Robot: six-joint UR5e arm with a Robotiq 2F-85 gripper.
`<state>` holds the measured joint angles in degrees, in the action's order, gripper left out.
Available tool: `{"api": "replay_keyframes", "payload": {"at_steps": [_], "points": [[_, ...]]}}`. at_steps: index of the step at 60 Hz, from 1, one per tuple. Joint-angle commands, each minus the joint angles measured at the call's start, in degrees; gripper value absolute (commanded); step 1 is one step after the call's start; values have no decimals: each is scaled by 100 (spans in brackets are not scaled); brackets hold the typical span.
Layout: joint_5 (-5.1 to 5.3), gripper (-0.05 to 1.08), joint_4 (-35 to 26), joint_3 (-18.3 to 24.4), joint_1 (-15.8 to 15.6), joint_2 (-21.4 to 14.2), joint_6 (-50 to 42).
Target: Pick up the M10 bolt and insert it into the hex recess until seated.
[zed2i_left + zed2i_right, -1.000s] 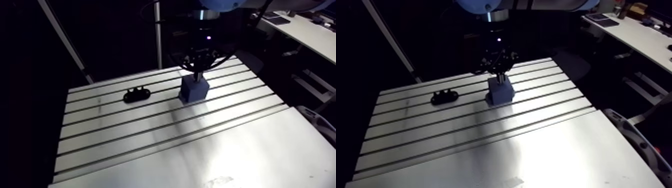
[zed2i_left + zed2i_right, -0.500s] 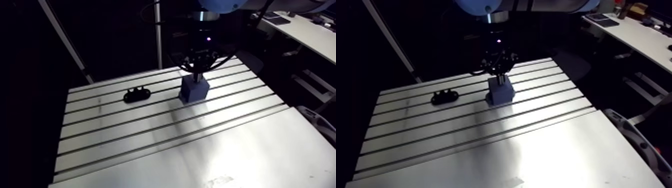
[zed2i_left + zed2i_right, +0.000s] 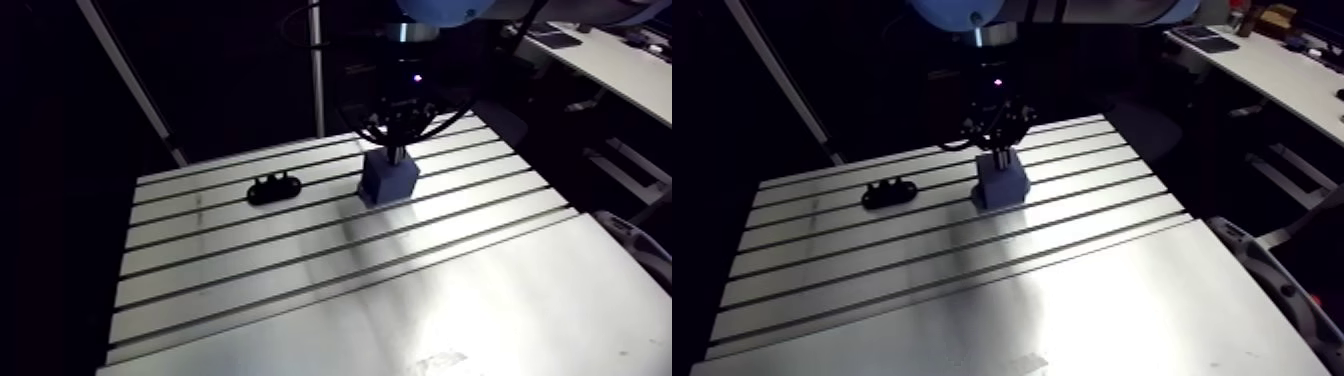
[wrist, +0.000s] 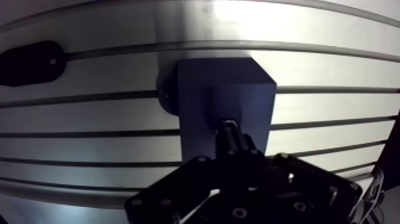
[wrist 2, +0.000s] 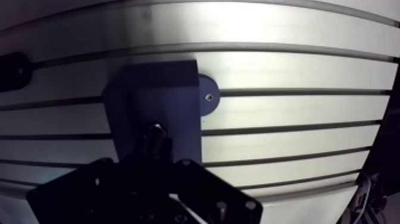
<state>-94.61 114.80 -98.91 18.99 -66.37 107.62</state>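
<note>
Pincer [image 4: 229, 142] hangs directly above the blue block [image 4: 226, 89], its two fingers drawn close together on the M10 bolt [image 3: 397, 154], with no free gap that I can see between them. In the arm view a short pale length of the bolt shows between the pincer and the block's top face, so I place the bolt right over the block, at or just into its top. The hex recess itself is hidden under the fingers, and I cannot tell how deep the bolt sits. The bolt's long axis stands upright, square to the block's top and in line with the pincer. I cannot tell which end points down. My judgement on handling: a steel bolt of this kind is stiff, dense for its size and not fragile, but its round shank gives flat pads little to bite, so it can pivot or slip if pushed off-axis. Best hold is across the shank, above the block, leaving the lower end free. The block stands on the slotted surface [image 3: 300, 270] with a round foot [image 5: 208, 96] at its base. A small black part [image 3: 274, 188] lies well apart from the block.
</note>
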Motion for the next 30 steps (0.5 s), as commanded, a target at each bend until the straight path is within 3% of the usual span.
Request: {"api": "replay_keyframes", "payload": {"at_steps": [1,30], "points": [[0,108,3,7,0,15,0],[0,108,-14,25,0,-2,0]]}}
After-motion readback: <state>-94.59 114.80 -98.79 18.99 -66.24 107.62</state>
